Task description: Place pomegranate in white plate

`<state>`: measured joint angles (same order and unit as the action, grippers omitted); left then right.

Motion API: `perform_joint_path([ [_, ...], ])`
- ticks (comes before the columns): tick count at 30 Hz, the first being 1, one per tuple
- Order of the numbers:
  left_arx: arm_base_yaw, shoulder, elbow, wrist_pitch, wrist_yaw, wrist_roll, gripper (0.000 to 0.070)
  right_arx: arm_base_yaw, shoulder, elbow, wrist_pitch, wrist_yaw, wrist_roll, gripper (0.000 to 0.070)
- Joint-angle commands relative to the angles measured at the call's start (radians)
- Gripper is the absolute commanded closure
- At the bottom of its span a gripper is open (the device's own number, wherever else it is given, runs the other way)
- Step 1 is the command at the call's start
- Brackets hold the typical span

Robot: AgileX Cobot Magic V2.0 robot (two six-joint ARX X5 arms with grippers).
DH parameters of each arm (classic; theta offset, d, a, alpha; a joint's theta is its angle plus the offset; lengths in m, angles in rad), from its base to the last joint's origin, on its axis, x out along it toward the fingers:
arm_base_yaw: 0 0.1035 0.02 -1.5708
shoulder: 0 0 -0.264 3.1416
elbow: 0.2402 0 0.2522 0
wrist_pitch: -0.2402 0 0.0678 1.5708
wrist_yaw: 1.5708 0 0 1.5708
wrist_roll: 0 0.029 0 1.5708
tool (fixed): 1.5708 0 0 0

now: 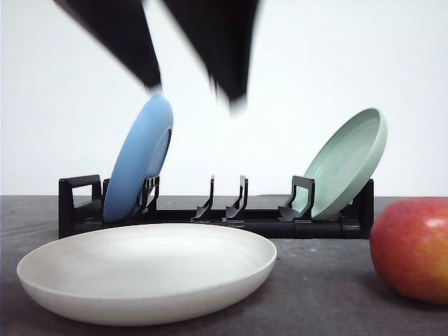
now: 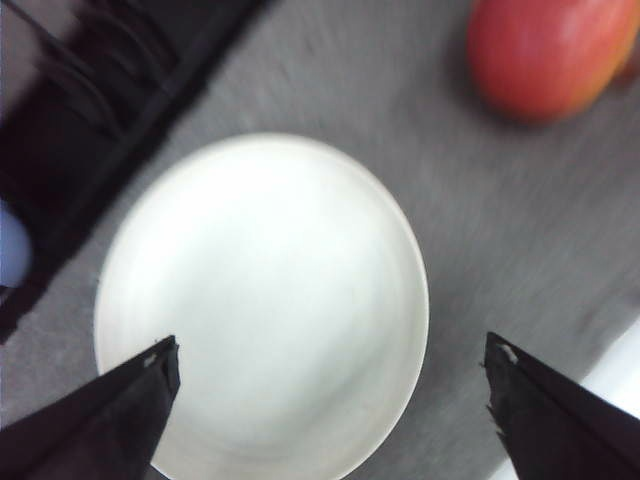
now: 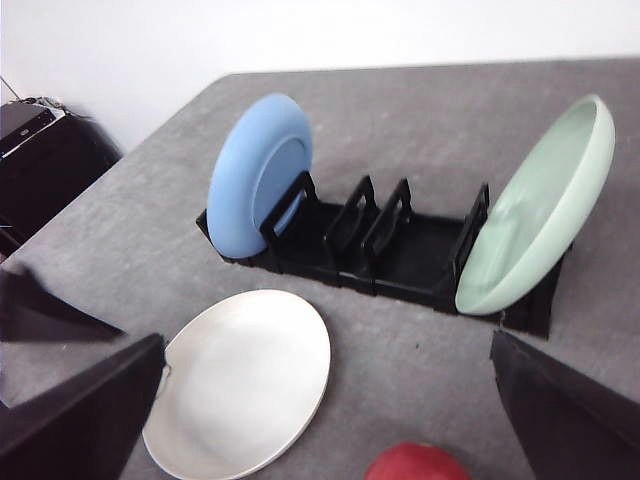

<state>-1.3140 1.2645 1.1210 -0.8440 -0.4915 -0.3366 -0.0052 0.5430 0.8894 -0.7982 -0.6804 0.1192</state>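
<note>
the left pincer (image 2: pixel 330 400) hangs released above the empty white plate (image 2: pixel 260 300); the pomegranate (image 2: pixel 550 50) waits on the table at two o'clock, ungrasped.

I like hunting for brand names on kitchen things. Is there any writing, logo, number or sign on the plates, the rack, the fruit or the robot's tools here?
None can be read in any view.
white plate: plain, no mark.
blue plate and pale green plate: plain.
black rack: no label visible.
pomegranate: no sticker on the visible side.
left tool and right tool: dark fingers, blurred, no text visible.
</note>
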Motion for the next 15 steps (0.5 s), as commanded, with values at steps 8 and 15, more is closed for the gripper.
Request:
perform_joint_path([
  [8, -0.022, -0.317, -0.016, 0.000, -0.003, -0.123, 0.0110, 0.062, 0.173, 0.016, -0.026, 0.009, 0.058, 0.0035],
  [15, -0.022, -0.577, -0.190, 0.030, -0.009, -0.155, 0.0111, 0.181, 0.346, 0.016, -0.026, 0.142, 0.057, 0.0034],
])
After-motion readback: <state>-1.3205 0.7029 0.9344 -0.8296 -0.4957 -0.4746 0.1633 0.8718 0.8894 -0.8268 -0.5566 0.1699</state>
